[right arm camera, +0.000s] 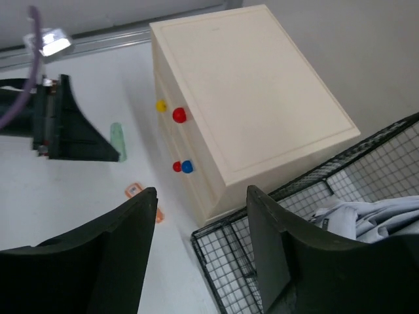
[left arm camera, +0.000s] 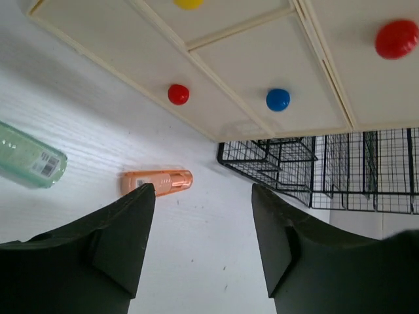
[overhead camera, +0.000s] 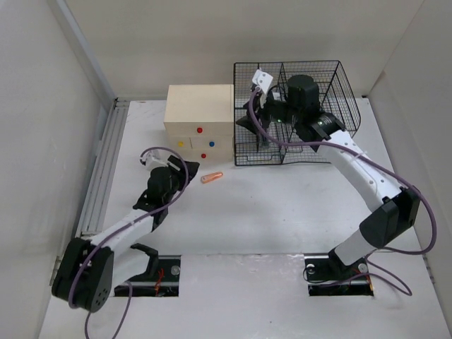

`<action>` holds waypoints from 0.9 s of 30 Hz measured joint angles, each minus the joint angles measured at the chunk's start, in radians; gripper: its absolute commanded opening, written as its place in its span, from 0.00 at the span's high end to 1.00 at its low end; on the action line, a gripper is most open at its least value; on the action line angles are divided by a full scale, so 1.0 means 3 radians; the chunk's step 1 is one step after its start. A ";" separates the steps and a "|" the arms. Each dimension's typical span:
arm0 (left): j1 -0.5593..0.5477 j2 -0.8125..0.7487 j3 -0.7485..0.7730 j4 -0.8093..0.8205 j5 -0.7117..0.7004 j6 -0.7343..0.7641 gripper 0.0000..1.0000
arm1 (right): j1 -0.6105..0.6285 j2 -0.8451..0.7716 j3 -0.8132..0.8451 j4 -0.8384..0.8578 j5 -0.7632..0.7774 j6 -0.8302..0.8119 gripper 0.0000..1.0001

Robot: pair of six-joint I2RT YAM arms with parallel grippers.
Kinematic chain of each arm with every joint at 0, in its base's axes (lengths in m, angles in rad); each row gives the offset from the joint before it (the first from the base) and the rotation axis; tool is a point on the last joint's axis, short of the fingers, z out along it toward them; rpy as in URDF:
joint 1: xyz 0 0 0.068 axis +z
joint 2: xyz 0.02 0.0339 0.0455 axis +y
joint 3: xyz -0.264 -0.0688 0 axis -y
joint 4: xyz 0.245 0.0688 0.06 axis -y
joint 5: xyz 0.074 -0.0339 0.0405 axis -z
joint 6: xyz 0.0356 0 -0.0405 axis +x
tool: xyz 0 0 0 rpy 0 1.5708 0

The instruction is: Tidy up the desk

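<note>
This looks like a robotics lab test cell. Plain white panels [overhead camera: 42, 141] wall in the white desk [overhead camera: 282, 212] on the left, far and right sides. The left arm [overhead camera: 127, 229] and the right arm [overhead camera: 360, 169] are bolted at its near edge, purple cables [overhead camera: 128, 300] trailing from them.

Beige wooden drawer box [overhead camera: 200, 120], far centre; its near face carries a red knob [overhead camera: 200, 130], yellow knob [overhead camera: 180, 142], blue knob [overhead camera: 195, 143] and lower red knob [overhead camera: 203, 155]. Black wire basket [overhead camera: 347, 106], just right of the box, divided into compartments, holds crumpled white material [right arm camera: 366, 219]. Orange tube [overhead camera: 212, 177] lies flat near the box's near right corner. Green tube [left arm camera: 29, 157] lies apart, to its left.
</note>
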 measured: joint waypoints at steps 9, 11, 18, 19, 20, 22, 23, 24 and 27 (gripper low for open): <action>0.0257 0.1203 0.0450 0.0594 0.0558 0.0000 0.64 | -0.0046 0.0003 -0.0090 0.0015 -0.0530 0.0183 0.53; 0.0263 0.1401 0.0523 0.0637 0.0593 0.0004 0.64 | -0.0046 0.0003 -0.0107 0.0011 -0.0563 0.0207 0.53; 0.0281 0.1832 0.0673 0.0833 0.0640 0.0003 0.64 | -0.0046 0.0003 -0.0108 0.0020 -0.0629 0.0258 0.53; 0.0281 0.1879 0.0692 0.0848 0.0641 0.0004 0.64 | -0.0046 0.0003 -0.0108 0.0020 -0.0633 0.0259 0.53; 0.0281 0.1919 0.0710 0.0867 0.0640 0.0006 0.64 | -0.0046 0.0003 -0.0108 0.0019 -0.0638 0.0266 0.53; 0.0281 0.2007 0.0760 0.0902 0.0635 0.0020 0.64 | -0.0046 0.0003 -0.0108 0.0019 -0.0643 0.0271 0.53; 0.0281 0.2047 0.0790 0.0913 0.0628 0.0032 0.64 | -0.0046 0.0003 -0.0108 0.0020 -0.0647 0.0272 0.53; 0.0281 0.2087 0.0820 0.0919 0.0615 0.0047 0.64 | -0.0046 0.0003 -0.0108 0.0020 -0.0654 0.0273 0.53; 0.0266 0.2159 0.0851 0.0944 0.0512 0.0079 0.64 | -0.0046 0.0003 -0.0108 0.0019 -0.0669 0.0282 0.51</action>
